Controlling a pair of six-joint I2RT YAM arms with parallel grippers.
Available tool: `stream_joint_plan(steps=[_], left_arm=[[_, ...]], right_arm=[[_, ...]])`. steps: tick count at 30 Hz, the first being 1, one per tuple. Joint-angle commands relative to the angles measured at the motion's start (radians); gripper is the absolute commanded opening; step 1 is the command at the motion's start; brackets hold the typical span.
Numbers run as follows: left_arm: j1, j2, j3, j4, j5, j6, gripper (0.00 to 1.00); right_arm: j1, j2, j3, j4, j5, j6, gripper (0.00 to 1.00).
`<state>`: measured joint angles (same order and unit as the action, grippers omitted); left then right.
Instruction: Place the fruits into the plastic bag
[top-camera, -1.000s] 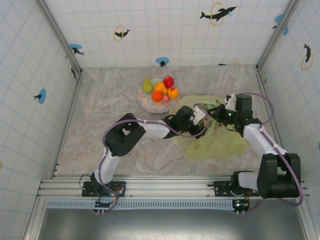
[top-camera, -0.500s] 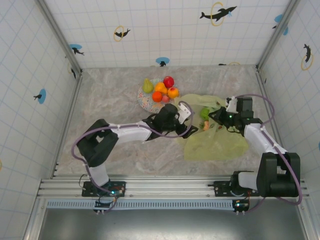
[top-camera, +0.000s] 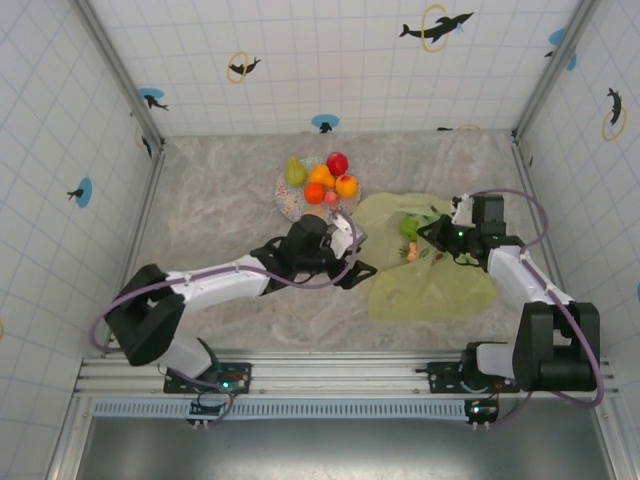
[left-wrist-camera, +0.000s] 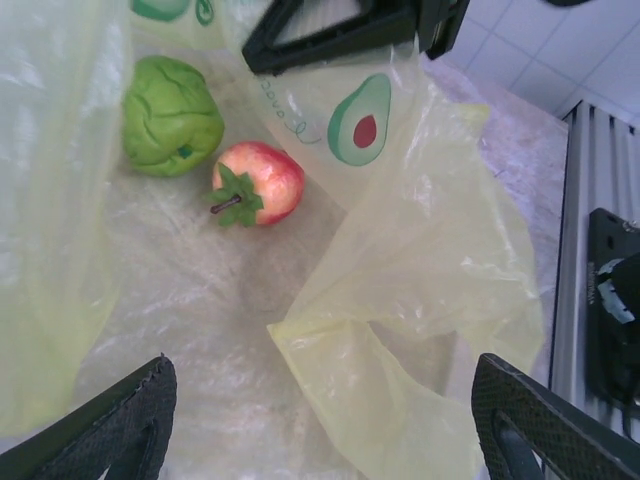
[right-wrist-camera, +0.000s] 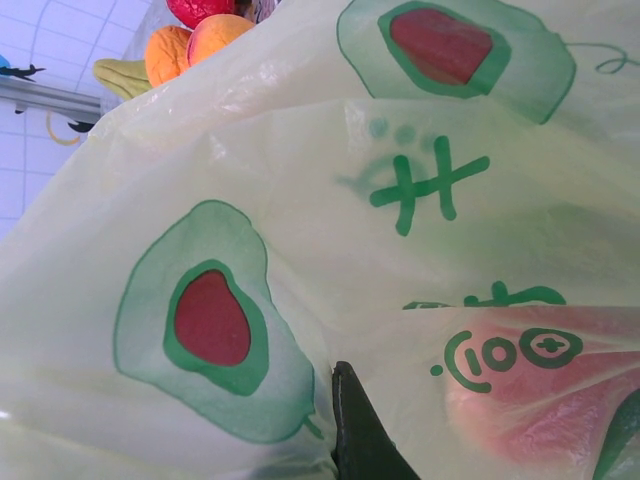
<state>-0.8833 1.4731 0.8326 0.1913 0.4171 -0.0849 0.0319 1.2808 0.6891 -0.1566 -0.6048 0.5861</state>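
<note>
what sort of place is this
Probably a robot lab test cell, not a kitchen: a left arm and right arm bolted to a metal rail, grid-patterned walls boxing in the table, and toy fruits set out as props.

Eight fruits in all: one yellow-green pear (top-camera: 293, 172), one red apple (top-camera: 338, 163), three oranges (top-camera: 321, 176), one small pink fruit (top-camera: 330, 198), one green bell pepper and one red strawberry (left-wrist-camera: 257, 184). Six of them sit on the single plate (top-camera: 285, 205). Two lie inside the one plastic bag (top-camera: 440, 285).
</note>
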Motion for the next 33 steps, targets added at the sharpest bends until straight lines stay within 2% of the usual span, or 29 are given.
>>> stream_joint_plan(steps=[1, 7, 10, 14, 19, 26, 29, 33], left_arm=[[0.055, -0.11, -0.014, -0.021, 0.017, -0.034, 0.79], [0.241, -0.152, 0.055, -0.069, -0.156, -0.146, 0.8], [0.328, -0.096, 0.124, -0.1, -0.193, -0.239, 0.8], [0.41, 0.023, 0.23, -0.142, -0.201, -0.292, 0.8], [0.435, 0.184, 0.344, -0.177, -0.26, -0.29, 0.8], [0.435, 0.378, 0.469, -0.223, -0.259, -0.25, 0.81], [0.435, 0.447, 0.524, -0.266, -0.292, -0.237, 0.81], [0.434, 0.513, 0.565, -0.276, -0.257, -0.224, 0.81]], right_arm=[[-0.003, 0.009, 0.035, 0.018, 0.007, -0.005, 0.0], [-0.001, 0.009, 0.03, 0.036, 0.004, 0.005, 0.0], [-0.002, 0.009, 0.028, 0.044, 0.0, 0.006, 0.0], [-0.001, 0.01, 0.029, 0.052, -0.004, 0.006, 0.0], [-0.002, 0.011, 0.027, 0.057, -0.006, 0.005, 0.0], [-0.001, 0.015, 0.018, 0.076, -0.009, 0.007, 0.0], [-0.003, 0.015, 0.011, 0.081, -0.009, 0.009, 0.0], [-0.004, 0.012, 0.003, 0.09, -0.009, 0.011, 0.0]])
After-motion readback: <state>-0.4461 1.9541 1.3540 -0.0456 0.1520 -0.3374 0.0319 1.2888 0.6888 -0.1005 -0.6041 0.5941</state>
